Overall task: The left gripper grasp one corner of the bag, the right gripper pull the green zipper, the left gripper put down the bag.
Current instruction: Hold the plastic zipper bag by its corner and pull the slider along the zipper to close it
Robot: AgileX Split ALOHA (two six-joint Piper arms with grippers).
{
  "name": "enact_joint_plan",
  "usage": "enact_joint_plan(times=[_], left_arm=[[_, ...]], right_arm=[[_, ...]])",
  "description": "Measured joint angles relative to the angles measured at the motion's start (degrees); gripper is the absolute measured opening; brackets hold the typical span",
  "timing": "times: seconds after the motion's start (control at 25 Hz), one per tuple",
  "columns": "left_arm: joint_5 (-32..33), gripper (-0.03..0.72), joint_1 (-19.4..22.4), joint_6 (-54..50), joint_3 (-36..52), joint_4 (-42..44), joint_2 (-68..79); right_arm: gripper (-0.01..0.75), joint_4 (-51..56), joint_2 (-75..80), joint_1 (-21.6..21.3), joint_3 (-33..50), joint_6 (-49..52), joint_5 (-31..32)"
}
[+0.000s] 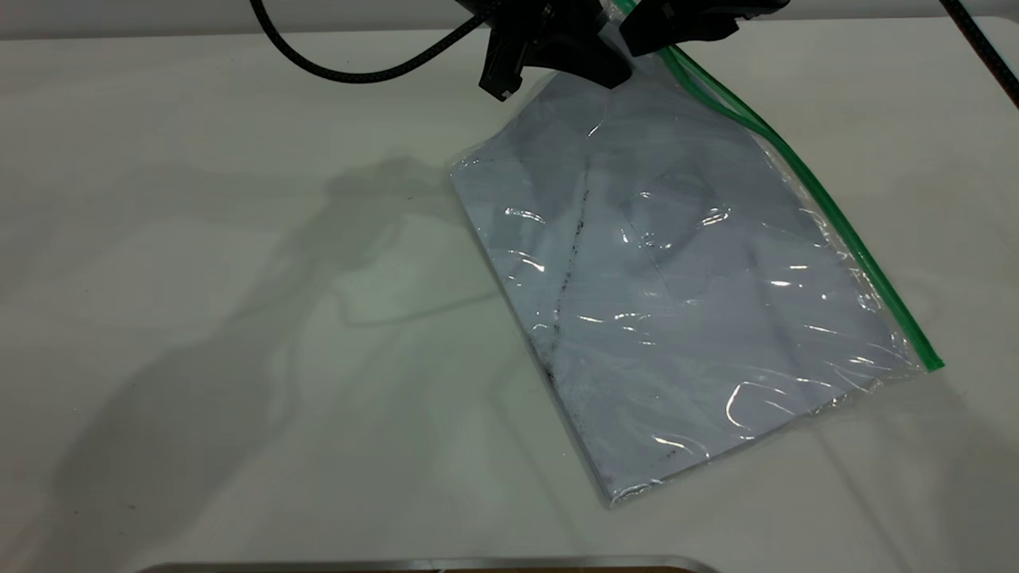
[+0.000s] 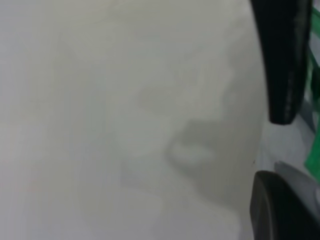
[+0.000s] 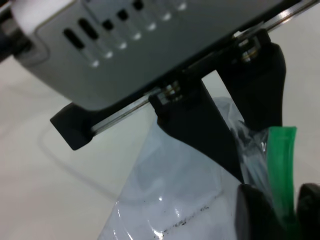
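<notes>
The bag [image 1: 677, 278] is a clear pouch with white paper and a dark diagonal smudge. Its far corner is lifted and the rest slopes down onto the white table [image 1: 199, 318]. My left gripper [image 1: 609, 76] is shut on that raised corner; the right wrist view shows its two black fingers [image 3: 200, 125] pinching the plastic. My right gripper [image 1: 657, 44] is right beside it, closing on the green zipper [image 1: 836, 223] at its upper end. In the right wrist view the green strip [image 3: 280, 170] runs between my right gripper's [image 3: 285, 220] fingers. One left finger [image 2: 280, 210] shows in the left wrist view.
A thick black cable [image 1: 358, 72] loops over the table at the back left, and another [image 1: 979, 40] crosses the back right corner. A dark rim [image 1: 430, 567] lies along the near table edge. Arm shadows fall on the table's left half.
</notes>
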Motion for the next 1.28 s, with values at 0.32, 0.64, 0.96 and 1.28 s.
enact_joint_plan(times=[0.32,0.64,0.96,1.28], left_arm=[[0.2,0.053,0.0,0.0,0.0,-0.6,0.0],[0.3,0.053,0.5,0.0,0.0,-2.2,0.3],[2.9,0.053,2.5,0.0,0.0,-7.4,1.0],[5.2,0.053,3.7,0.0,0.0,-8.1,1.1]], right_arm=[[0.046,0.0,0.0,0.0,0.0,0.1,-1.0],[0.038,-3.0,0.0,0.0,0.0,3.3,-2.0],[0.038,-10.4,0.0,0.2,-0.6,11.5,-3.8],[0.038,-11.3,0.0,0.5,-0.9,13.4,-3.9]])
